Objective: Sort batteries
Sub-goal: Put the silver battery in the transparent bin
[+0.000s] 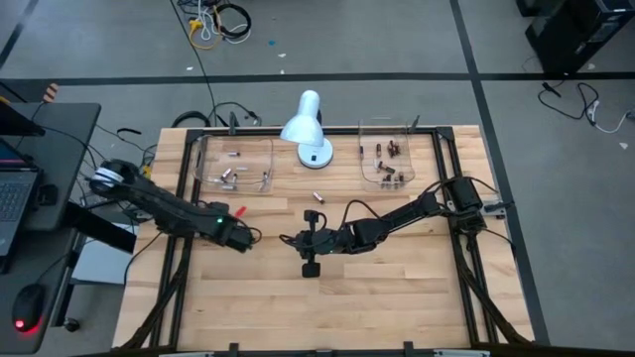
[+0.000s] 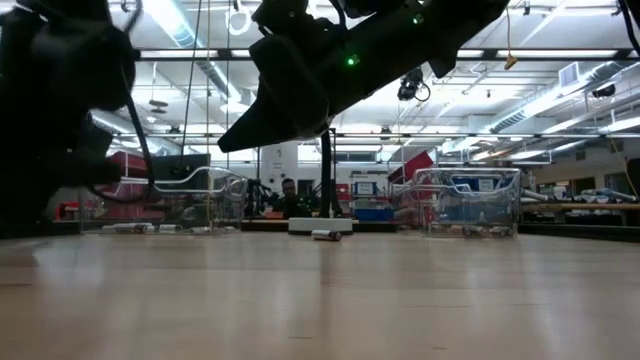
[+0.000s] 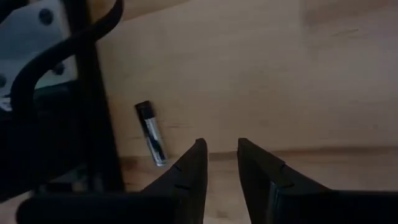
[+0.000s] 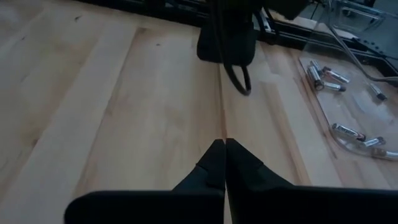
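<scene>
My left gripper (image 1: 243, 241) points down over the wood at the table's left, open, with nothing between its fingers (image 3: 221, 144). A dark-and-silver battery (image 3: 151, 142) lies flat on the wood just beside its fingertips, untouched. My right gripper (image 1: 290, 239) hovers shut near the table's middle and holds nothing (image 4: 224, 142). One loose battery (image 1: 318, 194) lies in front of the lamp; the low view also shows it (image 2: 326, 236). Silvery batteries lie in the far-left clear tray (image 1: 236, 164), brown ones in the far-right clear tray (image 1: 387, 159).
A white desk lamp (image 1: 308, 124) stands between the two trays at the far edge. A black frame rail (image 1: 184, 198) runs along the table's left side, another (image 1: 451, 208) along its right. Bare wood (image 1: 327, 307) stretches toward the near edge.
</scene>
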